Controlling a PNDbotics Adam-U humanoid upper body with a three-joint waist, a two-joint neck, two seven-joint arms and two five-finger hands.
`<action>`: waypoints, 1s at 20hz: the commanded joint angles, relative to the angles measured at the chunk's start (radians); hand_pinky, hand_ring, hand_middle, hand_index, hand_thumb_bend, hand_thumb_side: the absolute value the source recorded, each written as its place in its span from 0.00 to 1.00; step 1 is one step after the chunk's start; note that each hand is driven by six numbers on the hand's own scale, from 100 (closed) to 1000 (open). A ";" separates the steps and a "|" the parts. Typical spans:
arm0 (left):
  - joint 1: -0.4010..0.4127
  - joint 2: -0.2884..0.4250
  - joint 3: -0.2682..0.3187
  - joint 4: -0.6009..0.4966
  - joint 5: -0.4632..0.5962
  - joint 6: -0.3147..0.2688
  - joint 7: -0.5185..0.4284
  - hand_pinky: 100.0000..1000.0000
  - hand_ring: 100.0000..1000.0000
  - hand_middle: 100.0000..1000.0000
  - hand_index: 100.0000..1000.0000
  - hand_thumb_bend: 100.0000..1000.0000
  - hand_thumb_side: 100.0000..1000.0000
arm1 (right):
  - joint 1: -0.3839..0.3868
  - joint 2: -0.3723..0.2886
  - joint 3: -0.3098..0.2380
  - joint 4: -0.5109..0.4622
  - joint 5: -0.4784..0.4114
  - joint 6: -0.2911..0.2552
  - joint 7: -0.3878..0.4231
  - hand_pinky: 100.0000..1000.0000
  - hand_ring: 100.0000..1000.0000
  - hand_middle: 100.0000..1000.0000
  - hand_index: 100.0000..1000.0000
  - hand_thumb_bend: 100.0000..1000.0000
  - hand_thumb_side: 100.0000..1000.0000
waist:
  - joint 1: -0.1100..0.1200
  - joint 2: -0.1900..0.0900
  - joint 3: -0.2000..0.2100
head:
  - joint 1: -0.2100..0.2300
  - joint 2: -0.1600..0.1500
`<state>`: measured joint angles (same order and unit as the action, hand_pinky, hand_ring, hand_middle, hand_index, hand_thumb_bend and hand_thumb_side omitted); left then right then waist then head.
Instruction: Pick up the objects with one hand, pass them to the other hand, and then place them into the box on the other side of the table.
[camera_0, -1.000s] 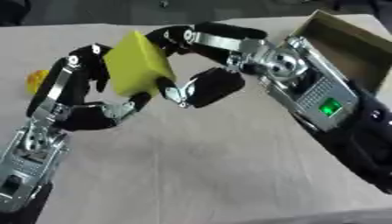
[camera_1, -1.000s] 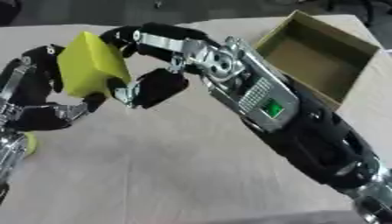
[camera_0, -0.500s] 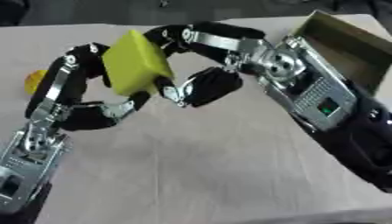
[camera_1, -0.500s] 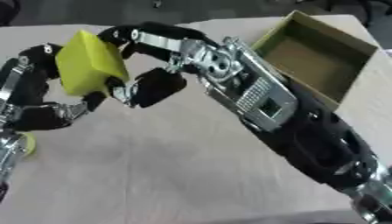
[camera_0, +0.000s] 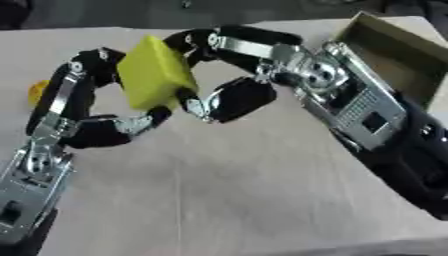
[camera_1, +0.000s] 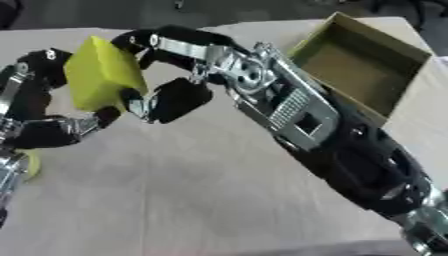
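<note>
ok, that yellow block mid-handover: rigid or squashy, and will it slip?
The yellow block looks like a sponge or foam, so probably light and squashy. Its faces look flat and matte, so slipping seems unlikely while the left hand and right hand both curl round it. Blocky, so it shouldn't roll.

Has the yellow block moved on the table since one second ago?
No. The yellow block stays between both hands, at the same distance from the cardboard box.

Bare table (camera_1: 175, 190) lies open toward the box (camera_1: 363, 67); right forearm (camera_1: 297, 115) crosses it.
</note>
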<state>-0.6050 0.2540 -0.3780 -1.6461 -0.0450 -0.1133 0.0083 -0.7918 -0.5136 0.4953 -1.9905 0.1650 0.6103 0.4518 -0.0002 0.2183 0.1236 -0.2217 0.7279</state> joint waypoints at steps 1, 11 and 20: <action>-0.008 0.007 0.020 -0.019 -0.004 -0.004 0.011 0.48 0.49 0.32 0.42 0.66 0.00 | -0.010 -0.012 -0.005 -0.009 -0.005 0.003 -0.007 1.00 0.88 0.38 0.60 0.00 0.11 | 0.001 -0.012 0.000 | -0.001 0.002; -0.002 0.010 0.028 -0.006 -0.016 -0.008 0.047 0.50 0.54 0.39 0.54 0.73 0.00 | -0.009 -0.017 -0.009 -0.009 -0.013 0.007 -0.018 1.00 0.88 0.38 0.59 0.00 0.11 | 0.000 -0.013 0.000 | -0.001 0.002; 0.002 0.015 0.037 -0.005 -0.026 -0.015 0.077 0.53 0.59 0.44 0.64 0.78 0.01 | -0.004 -0.021 -0.018 -0.009 -0.023 0.013 -0.038 1.00 0.87 0.37 0.58 0.00 0.11 | -0.001 -0.014 0.000 | 0.000 0.002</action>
<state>-0.5955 0.2540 -0.3592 -1.6400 -0.0641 -0.1277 0.0764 -0.7829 -0.5142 0.4934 -1.9899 0.1486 0.6226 0.4198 -0.0017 0.2184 0.1237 -0.2218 0.7279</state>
